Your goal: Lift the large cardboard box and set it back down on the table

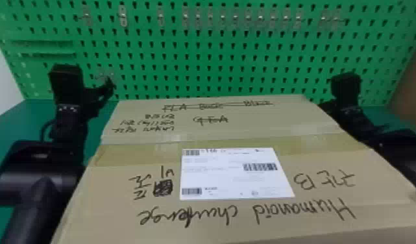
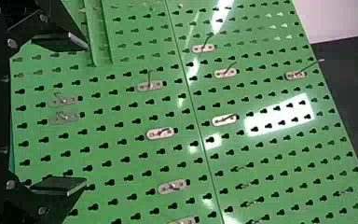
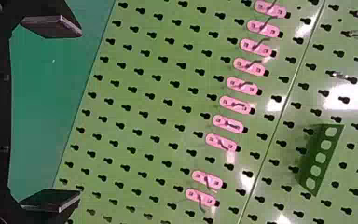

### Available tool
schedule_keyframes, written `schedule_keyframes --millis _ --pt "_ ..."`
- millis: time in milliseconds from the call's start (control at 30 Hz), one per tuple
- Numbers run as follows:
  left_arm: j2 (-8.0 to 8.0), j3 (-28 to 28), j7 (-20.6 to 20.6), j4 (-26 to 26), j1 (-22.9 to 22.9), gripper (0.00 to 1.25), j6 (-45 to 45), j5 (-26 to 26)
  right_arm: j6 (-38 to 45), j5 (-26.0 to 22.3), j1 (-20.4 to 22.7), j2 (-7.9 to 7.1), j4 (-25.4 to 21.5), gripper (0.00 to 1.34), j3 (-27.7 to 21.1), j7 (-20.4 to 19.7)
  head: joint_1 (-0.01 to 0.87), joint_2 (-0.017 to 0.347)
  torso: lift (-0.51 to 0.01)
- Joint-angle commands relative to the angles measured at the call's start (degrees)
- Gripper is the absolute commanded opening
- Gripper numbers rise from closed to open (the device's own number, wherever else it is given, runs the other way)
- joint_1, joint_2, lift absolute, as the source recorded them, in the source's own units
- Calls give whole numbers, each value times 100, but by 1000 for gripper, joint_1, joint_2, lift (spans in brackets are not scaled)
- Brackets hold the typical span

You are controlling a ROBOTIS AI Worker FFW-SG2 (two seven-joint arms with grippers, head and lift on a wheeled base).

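Between both arms, near centre: box [image 1: 236,204]. Left gripper [image 2: 86,114] and right gripper [image 3: 80,113] jaws spread, empty. I judge forearm-squeeze step; can't confirm lift. Next needs even side pressure, box level.

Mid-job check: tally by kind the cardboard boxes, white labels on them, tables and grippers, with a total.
Cardboard box: 1
White label: 1
Green table: 1
Grippers: 2, the left gripper and the right gripper, both open
Total: 5
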Motion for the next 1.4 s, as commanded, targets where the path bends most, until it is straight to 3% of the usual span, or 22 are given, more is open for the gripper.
schedule_keyframes --millis 0,633,1367 --pt "-2 5 0 -1 2 1002 0 -2 39 16 76 140 -34 1250 -140 0 566 54 -183" --pt "7 -135 0 -1 -77 1002 18 -81 13 24 23 166 -34 1250 -166 0 566 54 -183" --pt "7 -3 0 -27 37 1002 18 -54 48 95 14 96 -131 1250 -245 0 566 54 -183"
